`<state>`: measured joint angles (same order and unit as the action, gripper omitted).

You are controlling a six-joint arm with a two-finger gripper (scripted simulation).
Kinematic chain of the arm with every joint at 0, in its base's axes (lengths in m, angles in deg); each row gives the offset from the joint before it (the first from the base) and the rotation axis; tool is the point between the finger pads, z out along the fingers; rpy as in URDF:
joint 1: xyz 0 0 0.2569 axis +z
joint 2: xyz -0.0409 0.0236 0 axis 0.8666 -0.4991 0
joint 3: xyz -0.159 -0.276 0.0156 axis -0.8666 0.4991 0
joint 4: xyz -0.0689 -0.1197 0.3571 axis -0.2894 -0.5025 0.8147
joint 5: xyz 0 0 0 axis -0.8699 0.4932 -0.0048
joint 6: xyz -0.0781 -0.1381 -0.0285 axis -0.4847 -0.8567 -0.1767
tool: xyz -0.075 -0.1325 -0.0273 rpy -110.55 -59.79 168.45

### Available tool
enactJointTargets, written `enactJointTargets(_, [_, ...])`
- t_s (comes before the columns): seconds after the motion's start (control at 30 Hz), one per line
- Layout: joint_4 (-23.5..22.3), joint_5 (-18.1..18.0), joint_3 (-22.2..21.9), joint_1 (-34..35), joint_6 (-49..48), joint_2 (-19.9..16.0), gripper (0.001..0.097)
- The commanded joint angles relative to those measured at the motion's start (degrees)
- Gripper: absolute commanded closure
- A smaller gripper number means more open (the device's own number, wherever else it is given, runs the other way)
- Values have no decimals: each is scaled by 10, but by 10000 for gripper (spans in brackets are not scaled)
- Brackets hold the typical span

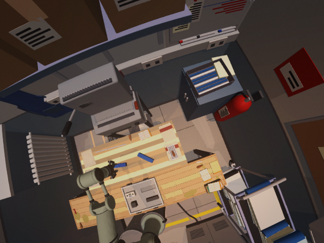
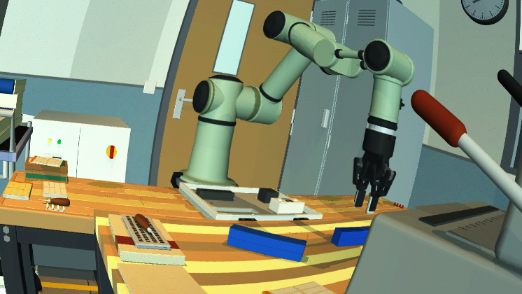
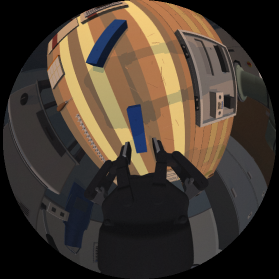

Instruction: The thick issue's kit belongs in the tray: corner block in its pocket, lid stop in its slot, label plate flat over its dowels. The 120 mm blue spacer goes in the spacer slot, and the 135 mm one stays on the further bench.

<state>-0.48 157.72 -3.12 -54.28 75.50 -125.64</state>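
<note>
The shorter blue spacer (image 1: 120,165) (image 2: 350,236) (image 3: 137,128) lies on the further bench, left of the longer blue spacer (image 1: 145,157) (image 2: 266,242) (image 3: 105,43) and apart from it. My gripper (image 1: 112,168) (image 2: 369,204) (image 3: 140,148) hangs above the near end of the shorter spacer, open and holding nothing. The white tray (image 1: 142,195) (image 2: 248,205) (image 3: 213,76) sits on the nearer bench by the arm's base, with dark pockets and a pale block in one corner.
A binding machine (image 1: 104,96) (image 2: 438,248) stands at the far end of the further bench, its red-knobbed lever (image 2: 438,117) reaching over. A comb strip with an awl (image 2: 145,229) and paper pads (image 1: 167,133) lie along that bench. Card stacks (image 1: 213,186) sit at the nearer bench's right end.
</note>
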Motion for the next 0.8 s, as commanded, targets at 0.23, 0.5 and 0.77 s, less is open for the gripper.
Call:
enactJointTargets(0.23, [0,2,-16,0,2,-11,481])
enactJointTargets(0.5, [0,2,-17,0,2,-12,481])
enactJointTargets(0.77, [0,2,-17,-1,2,-13,481])
